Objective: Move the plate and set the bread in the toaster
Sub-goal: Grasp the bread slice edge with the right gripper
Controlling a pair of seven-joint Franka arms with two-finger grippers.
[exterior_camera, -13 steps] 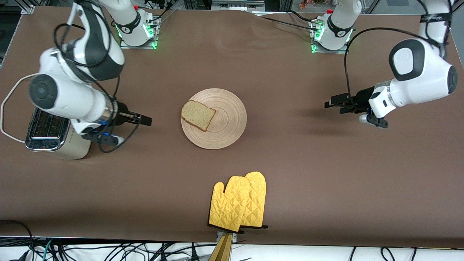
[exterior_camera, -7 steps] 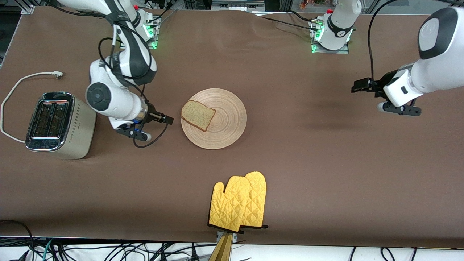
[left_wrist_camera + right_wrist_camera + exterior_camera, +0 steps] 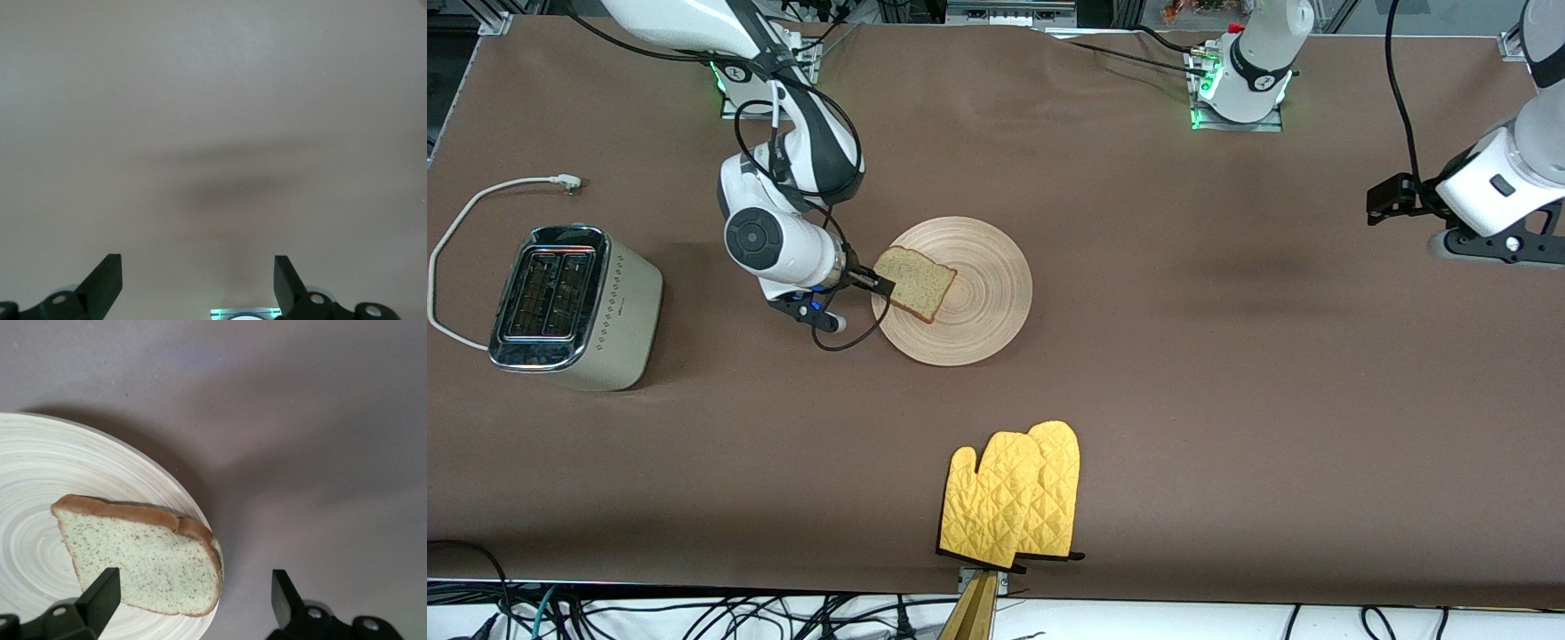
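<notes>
- The plate (image 3: pixel 960 292) lies flat on the brown table (image 3: pixel 1183 400), about midway between the table's two ends.
- The bread (image 3: pixel 913 283) is the only thing on the plate; it rests on the part toward the right arm's end of the table, and one corner hangs out past the rim.
- In the right wrist view the slice (image 3: pixel 143 560) lies flat, crust along its edge, on the ringed wood of the plate (image 3: pixel 40 493).
- The right tool (image 3: pixel 879 284) is coming down toward the overhanging edge of the bread, fingers spread; in the right wrist view one finger (image 3: pixel 100 597) shows over the slice and the other (image 3: pixel 283 597) over bare table, neither pinching anything.
- The toaster (image 3: pixel 574 307) stands at the right arm's end of the table, well apart from the plate. Both slots face up with no bread in them, and its white cord (image 3: pixel 463 222) curls on the table beside it.
- The left tool (image 3: pixel 1383 200) waits over bare table at the left arm's end, fingers (image 3: pixel 107 280) spread wide with nothing between them.
- A pair of yellow oven mitts (image 3: pixel 1016 498) lies nearer to the front camera than the plate, at the table's edge.
</notes>
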